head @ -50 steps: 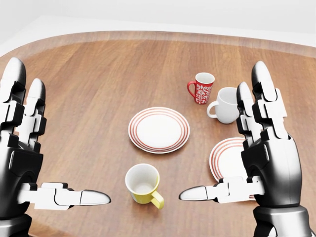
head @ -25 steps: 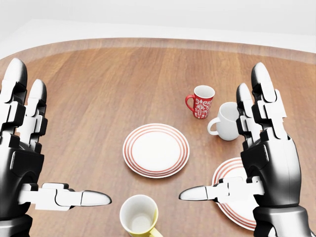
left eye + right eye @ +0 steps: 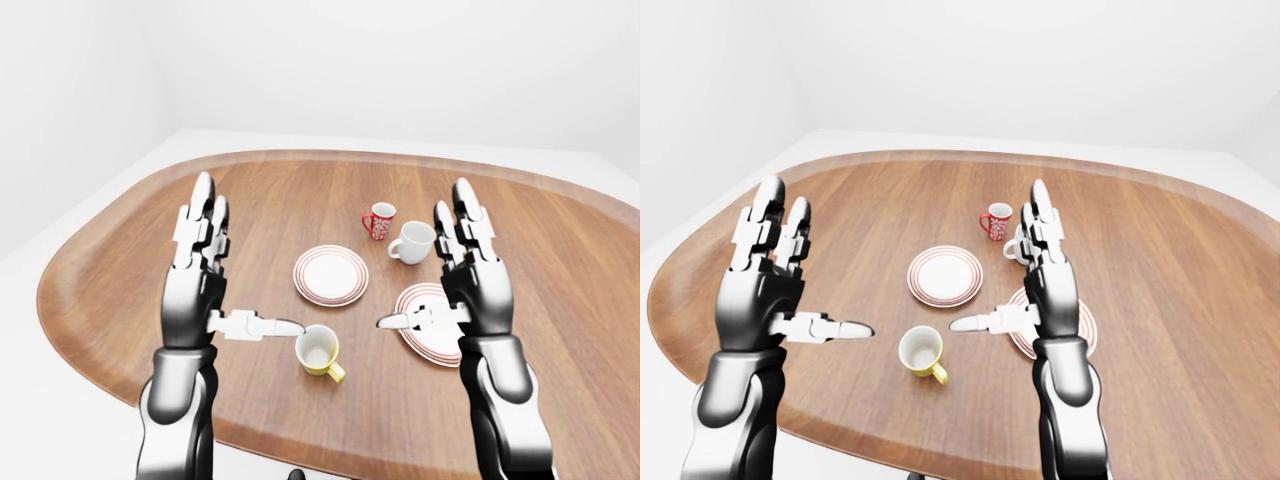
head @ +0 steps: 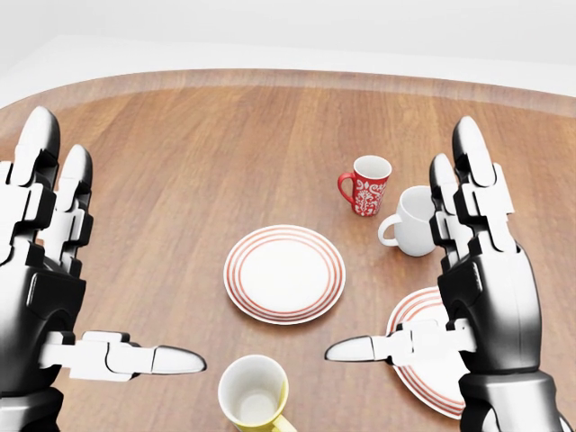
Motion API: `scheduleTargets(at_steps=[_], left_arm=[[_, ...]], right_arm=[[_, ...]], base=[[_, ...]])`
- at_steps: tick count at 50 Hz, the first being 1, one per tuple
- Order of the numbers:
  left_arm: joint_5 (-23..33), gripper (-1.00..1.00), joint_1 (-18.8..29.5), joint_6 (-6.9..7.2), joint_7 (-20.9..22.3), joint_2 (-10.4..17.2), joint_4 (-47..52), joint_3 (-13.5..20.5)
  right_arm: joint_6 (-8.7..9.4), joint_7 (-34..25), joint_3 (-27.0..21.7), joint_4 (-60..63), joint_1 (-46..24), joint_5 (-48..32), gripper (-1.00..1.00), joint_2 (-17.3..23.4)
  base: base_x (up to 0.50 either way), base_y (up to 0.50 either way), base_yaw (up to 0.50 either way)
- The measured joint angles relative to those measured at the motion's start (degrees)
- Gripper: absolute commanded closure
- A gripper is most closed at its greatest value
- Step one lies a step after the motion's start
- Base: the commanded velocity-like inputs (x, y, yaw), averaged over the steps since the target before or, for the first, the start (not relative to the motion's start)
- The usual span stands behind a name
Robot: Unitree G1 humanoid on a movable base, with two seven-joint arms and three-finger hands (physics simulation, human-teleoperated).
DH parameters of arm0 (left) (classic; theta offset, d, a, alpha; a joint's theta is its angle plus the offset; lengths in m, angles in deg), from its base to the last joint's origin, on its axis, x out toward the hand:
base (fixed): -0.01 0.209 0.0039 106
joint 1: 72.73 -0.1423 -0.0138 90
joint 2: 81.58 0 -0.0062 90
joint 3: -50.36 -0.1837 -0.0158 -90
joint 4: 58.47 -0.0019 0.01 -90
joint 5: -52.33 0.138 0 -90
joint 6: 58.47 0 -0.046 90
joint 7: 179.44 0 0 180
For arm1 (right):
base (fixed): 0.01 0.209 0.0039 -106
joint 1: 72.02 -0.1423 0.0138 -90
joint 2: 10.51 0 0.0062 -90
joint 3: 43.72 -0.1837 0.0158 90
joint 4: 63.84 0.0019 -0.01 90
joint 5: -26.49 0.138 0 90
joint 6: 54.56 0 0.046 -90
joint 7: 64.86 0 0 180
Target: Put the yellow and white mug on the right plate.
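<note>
Wooden table (image 3: pixel 120 270) with three mugs (image 3: pixel 320 351), two plates (image 3: pixel 330 275).

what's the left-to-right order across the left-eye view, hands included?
left hand → yellow and white mug → centre plate → red patterned mug → white mug → right hand. The right plate is left out: the right hand overlaps it.

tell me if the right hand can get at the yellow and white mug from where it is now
Probably yes. The yellow and white mug stands upright on the table, in the gap between both open hands. The right hand hovers over the right plate, and nothing lies between it and the mug.
</note>
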Motion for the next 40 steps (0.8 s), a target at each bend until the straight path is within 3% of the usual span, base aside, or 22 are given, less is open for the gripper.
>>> scheduleTargets(at_steps=[10, 21, 40], left_arm=[[-1.2, -1.0, 5.2, 0.0, -0.1, 1.1, 1.7, 2.1], [-4.2, -1.0, 13.7, 0.0, -0.1, 4.3, 1.8, 5.8], [-7.9, -1.0, 18.6, 0.0, 2.0, 10.2, -4.6, 12.6]], right_arm=[[0.0, -0.3, 0.4, -0.1, -0.9, -1.7, -1.0, 0.2], [0.0, -1.3, 0.5, 0.7, -4.0, -4.0, -1.0, 0.8], [0.0, -7.3, 0.7, -0.6, -12.8, -12.2, -1.0, 2.7]], base=[[0.0, 0.0, 0.0], [0.0, 0.0, 0.0], [0.0, 0.0, 0.0]])
